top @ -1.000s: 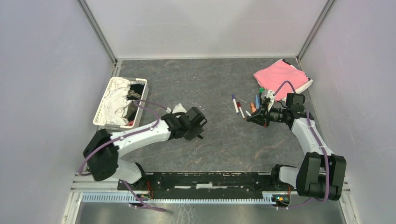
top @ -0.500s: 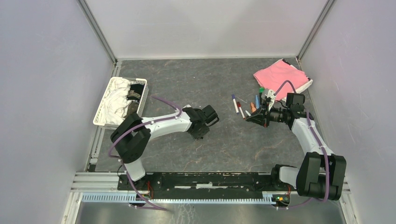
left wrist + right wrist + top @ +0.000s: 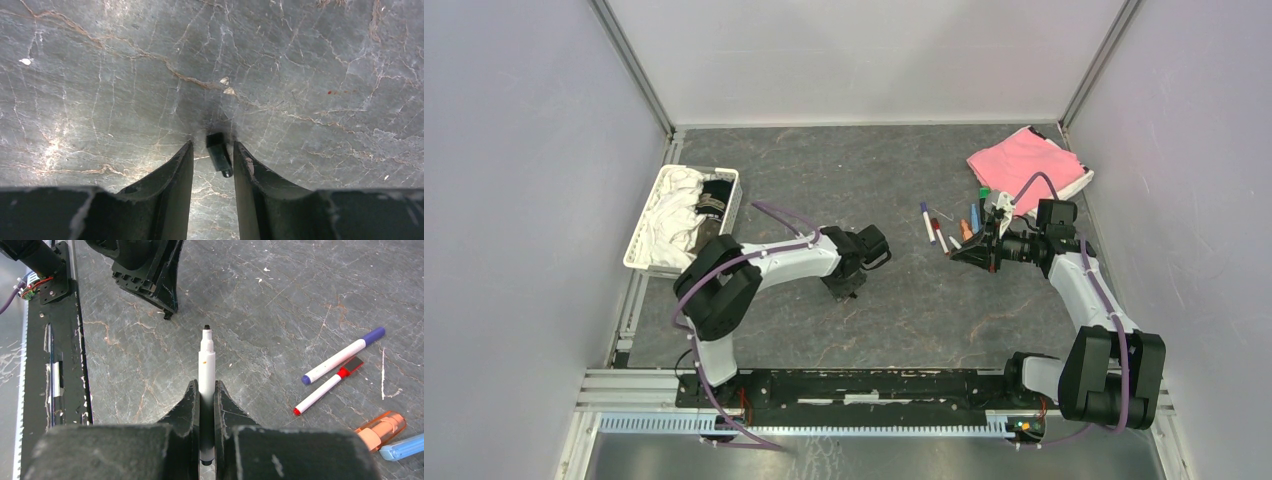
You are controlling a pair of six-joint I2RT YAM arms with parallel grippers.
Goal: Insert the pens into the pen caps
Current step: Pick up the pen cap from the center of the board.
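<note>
From above, the left gripper (image 3: 845, 288) points down at the middle of the table (image 3: 904, 320), while the right gripper (image 3: 957, 252) is held nearly level well above the table, by the loose pens near the pink cloth (image 3: 1024, 160). The 2 arms are well apart. In the left wrist view a short black cap (image 3: 219, 154) lies on the stone between the narrowed jaws. It sits close to 1 finger with a gap showing at the other, so it looks bracketed but not yet pinched. In the right wrist view the right gripper (image 3: 204, 386) is clamped on a white-barrelled pen (image 3: 206, 357), whose bare black tip points toward the left gripper (image 3: 150, 270). A purple-ended pen (image 3: 345, 355), a red-ended pen (image 3: 320, 392) and an orange marker (image 3: 382, 427) lie off to the side. The step in hand appears to be picking up the cap. Next, the left jaws likely need to squeeze it, lift it and turn its open end toward the pen tip. The 2 arms can then meet on 1 line.
</note>
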